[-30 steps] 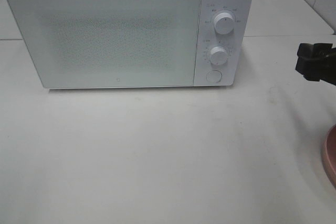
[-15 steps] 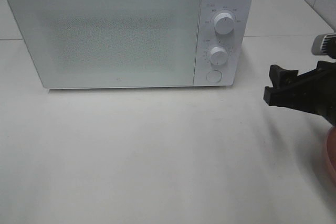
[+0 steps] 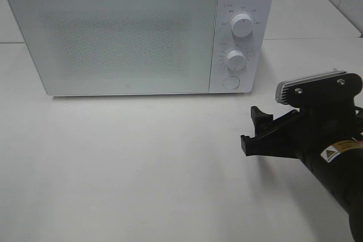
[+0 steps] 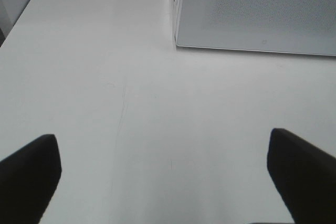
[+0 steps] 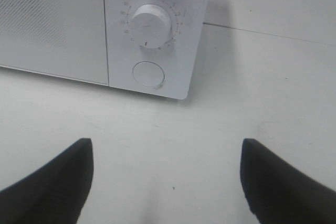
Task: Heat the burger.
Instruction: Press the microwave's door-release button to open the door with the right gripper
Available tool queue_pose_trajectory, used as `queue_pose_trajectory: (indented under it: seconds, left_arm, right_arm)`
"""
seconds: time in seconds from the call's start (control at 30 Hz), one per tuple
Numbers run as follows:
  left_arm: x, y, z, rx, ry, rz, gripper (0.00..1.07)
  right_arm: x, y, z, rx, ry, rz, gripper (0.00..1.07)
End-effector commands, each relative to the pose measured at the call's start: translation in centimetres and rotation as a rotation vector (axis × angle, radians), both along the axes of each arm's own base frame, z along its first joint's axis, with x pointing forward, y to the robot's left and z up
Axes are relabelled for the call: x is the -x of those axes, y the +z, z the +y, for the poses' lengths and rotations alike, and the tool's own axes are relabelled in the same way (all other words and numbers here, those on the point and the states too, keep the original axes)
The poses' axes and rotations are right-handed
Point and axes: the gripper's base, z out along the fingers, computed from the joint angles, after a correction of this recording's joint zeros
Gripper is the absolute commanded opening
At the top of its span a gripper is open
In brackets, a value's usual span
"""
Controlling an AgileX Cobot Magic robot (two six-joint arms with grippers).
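- Possible shove of the microwave (image 3: 130, 38) toward the table's (image 3: 142, 168) far edge from too hard a push on the round button (image 5: 148, 74).
- Right gripper (image 3: 249, 130) low near the right edge, aimed at the button, fingers (image 5: 47, 182) spread, empty.
- Left gripper (image 4: 163, 182) toward the left edge, also spread and empty.
- Burger nowhere in view.

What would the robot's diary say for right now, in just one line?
microwave: door shut | burger: not in view | right gripper: open, empty, facing round button | left gripper: open, empty, above table
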Motion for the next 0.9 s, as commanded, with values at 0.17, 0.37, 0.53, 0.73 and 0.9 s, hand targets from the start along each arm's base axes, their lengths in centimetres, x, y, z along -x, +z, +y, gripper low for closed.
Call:
queue_pose_trajectory:
  seconds: [0.17,0.37,0.53,0.73,0.9]
  left_arm:
    - [0.3,0.1,-0.1,0.006,-0.008,-0.037,1.00]
    - [0.3,0.1,-0.1,0.006,-0.008,-0.037,1.00]
    - [0.3,0.1,-0.1,0.006,-0.008,-0.037,1.00]
    - [0.3,0.1,-0.1,0.006,-0.008,-0.037,1.00]
    - [0.3,0.1,-0.1,0.006,-0.008,-0.037,1.00]
  right_arm:
    - [-0.9,-0.1,1.7,-0.024,-0.004,-0.023,0.75]
    - [-1.2,-0.5,2.1,-0.018,-0.009,-0.010,0.75]
    - [-1.2,-0.4,2.0,-0.039,-0.026,-0.018,0.71]
    - [-1.2,-0.4,2.0,-0.219,-0.091,-0.005,0.59]
    - [-1.2,-0.4,2.0,-0.412,-0.156,0.010,0.44]
